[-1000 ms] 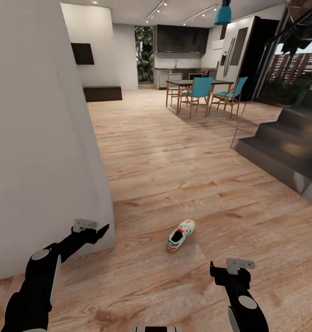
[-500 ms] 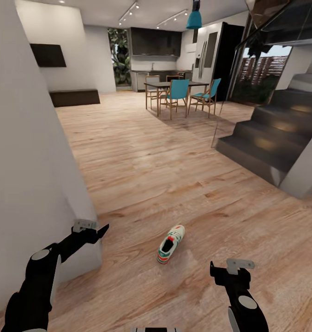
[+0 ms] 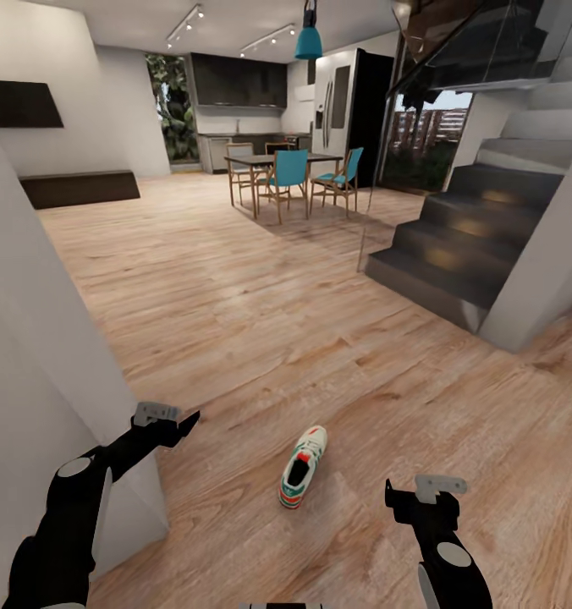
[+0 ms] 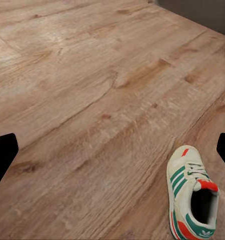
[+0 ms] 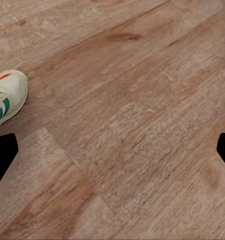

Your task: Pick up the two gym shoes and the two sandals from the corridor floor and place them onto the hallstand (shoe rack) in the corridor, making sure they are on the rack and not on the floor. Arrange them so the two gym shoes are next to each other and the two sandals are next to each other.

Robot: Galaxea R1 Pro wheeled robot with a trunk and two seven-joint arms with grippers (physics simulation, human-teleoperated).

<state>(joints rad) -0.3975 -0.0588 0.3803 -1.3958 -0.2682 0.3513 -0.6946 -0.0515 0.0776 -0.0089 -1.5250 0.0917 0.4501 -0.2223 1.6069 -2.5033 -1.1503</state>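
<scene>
Wood-grain plank floor (image 3: 320, 321), faintly glossy; smooth matt wall (image 3: 32, 355).

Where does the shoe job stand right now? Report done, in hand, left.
Done: nothing visible; no shoe is seen on a rack. In hand: nothing. The left gripper and right gripper are both open and empty, above the corridor floor. One gym shoe lies on the floor between the arms. Left: picking it up, then finding the other shoe, the sandals and the hallstand.

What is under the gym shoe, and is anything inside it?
The gym shoe lies on the wood-grain corridor floor, upright on its sole. The plank beneath the sole is covered. Its opening looks dark in the left wrist view; whether anything is inside cannot be told.
</scene>
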